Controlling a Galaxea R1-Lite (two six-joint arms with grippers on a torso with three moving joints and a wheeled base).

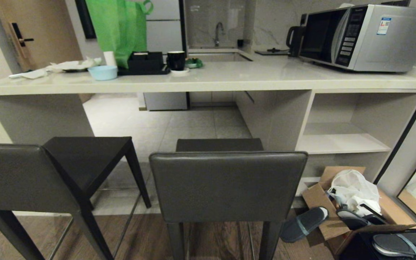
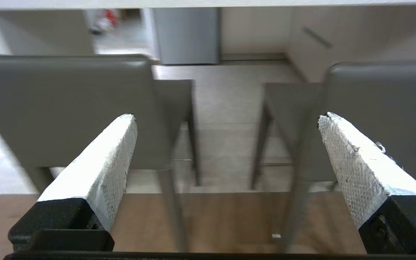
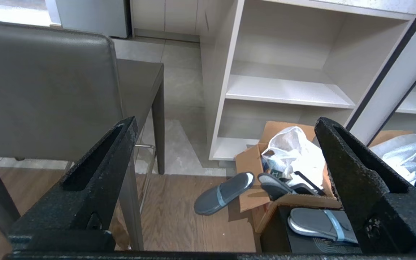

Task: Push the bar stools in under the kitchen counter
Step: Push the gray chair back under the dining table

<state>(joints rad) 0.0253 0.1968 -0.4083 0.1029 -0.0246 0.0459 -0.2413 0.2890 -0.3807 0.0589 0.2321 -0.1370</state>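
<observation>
A: Standing lower centre and lower left: bar stools (image 1: 228, 186) (two, dark grey), not yet pushed under the kitchen counter (image 1: 208, 77) spanning the upper frame.

B: Left gripper (image 2: 226, 121) and right gripper (image 3: 226, 124) are recorded spread wide, nothing grasped.

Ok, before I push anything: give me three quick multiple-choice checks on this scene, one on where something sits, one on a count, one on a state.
1. Where does the silver microwave oven stand?
A. on the pale stone kitchen counter, at its right end
B. on the white shelves
C. on the floor

2. How many dark grey leather-backed bar stools are in the head view?
A. one
B. two
C. three

3. How do the stools stand?
A. tucked fully under the counter
B. tipped over
C. upright, pulled out from the counter

Answers: 1 A, it rests on the slab above the shelves. 2 B, the left stool and the right stool. 3 C, both backrests stand nearer the camera than the counter's edge, legs on the floor.
</observation>
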